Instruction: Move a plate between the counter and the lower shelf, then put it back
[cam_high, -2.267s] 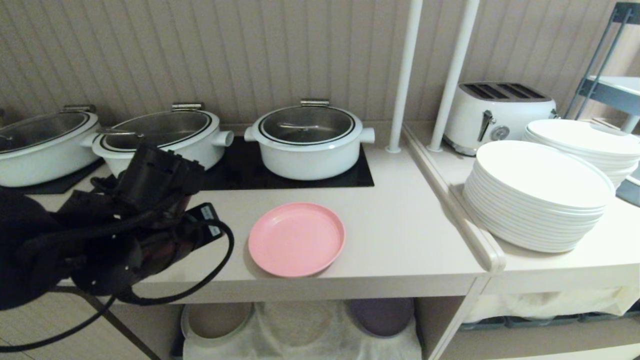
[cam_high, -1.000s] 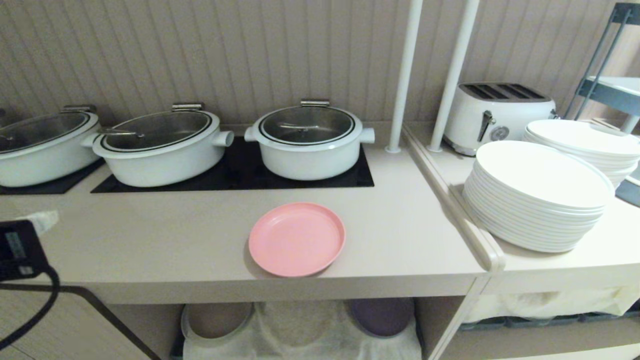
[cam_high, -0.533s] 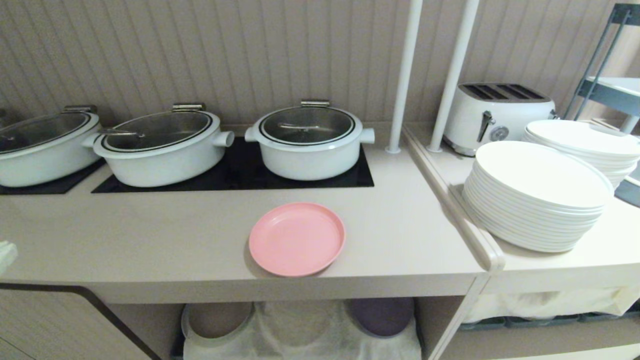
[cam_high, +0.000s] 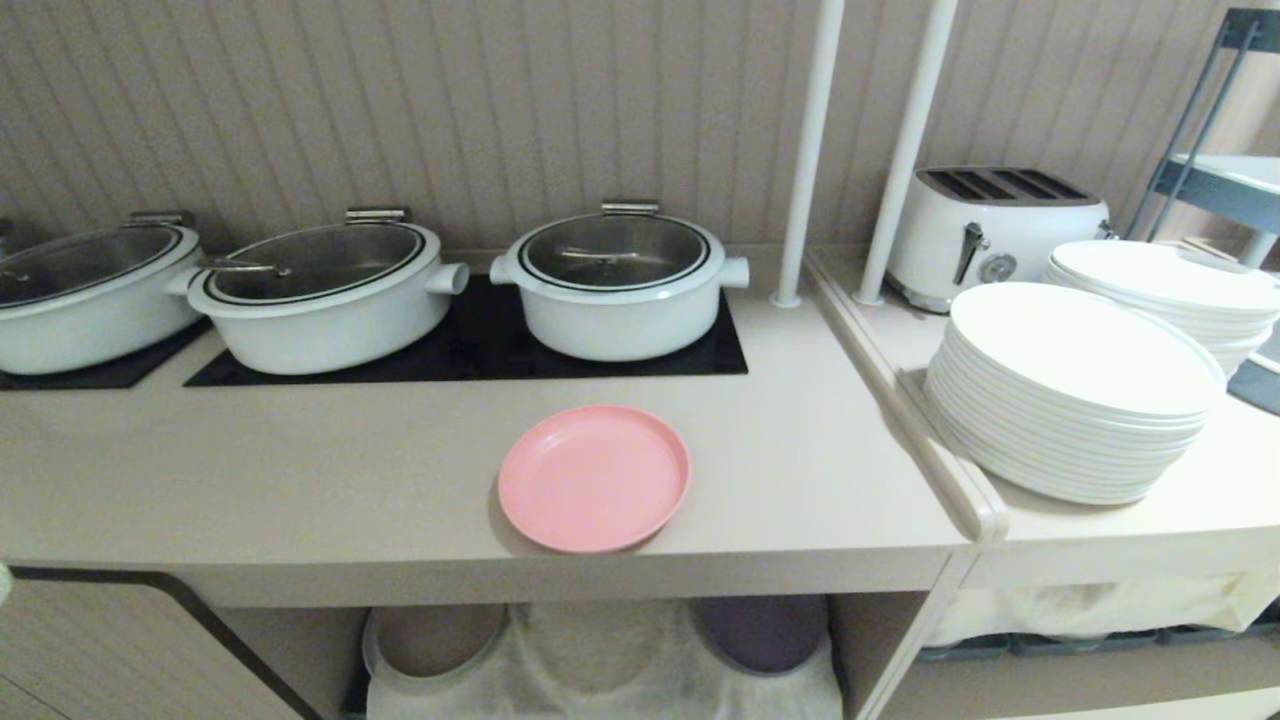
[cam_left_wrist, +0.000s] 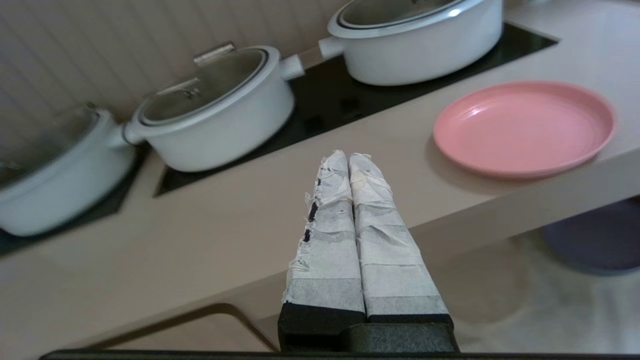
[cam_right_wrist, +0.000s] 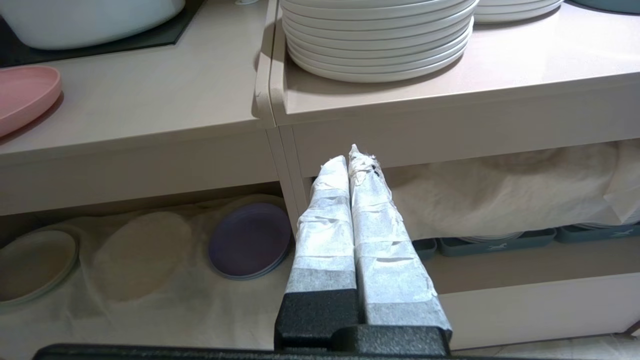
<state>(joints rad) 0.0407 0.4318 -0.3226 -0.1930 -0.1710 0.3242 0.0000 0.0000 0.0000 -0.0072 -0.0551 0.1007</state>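
The pink plate (cam_high: 593, 477) lies flat on the beige counter (cam_high: 300, 480) near its front edge, in front of the black panels. It shows again in the left wrist view, plate (cam_left_wrist: 524, 128), and partly in the right wrist view, plate (cam_right_wrist: 22, 95). Under the counter, the lower shelf (cam_high: 600, 660) is lined with white cloth. My left gripper (cam_left_wrist: 348, 156) is shut and empty, off to the plate's left near the counter's front edge. My right gripper (cam_right_wrist: 351, 156) is shut and empty, low in front of the shelf post. Neither arm shows in the head view.
Three white lidded pots (cam_high: 615, 280) stand on black panels at the back. White posts (cam_high: 810, 150) rise at the counter's right end. Beyond a raised lip are stacked white plates (cam_high: 1080, 390) and a toaster (cam_high: 995, 230). A purple plate (cam_high: 765, 632) and a beige plate (cam_high: 432, 640) lie on the shelf.
My left arm, earlier over the counter's left part, has drawn back to the left and out of the head view. The pink plate has stayed where it was.
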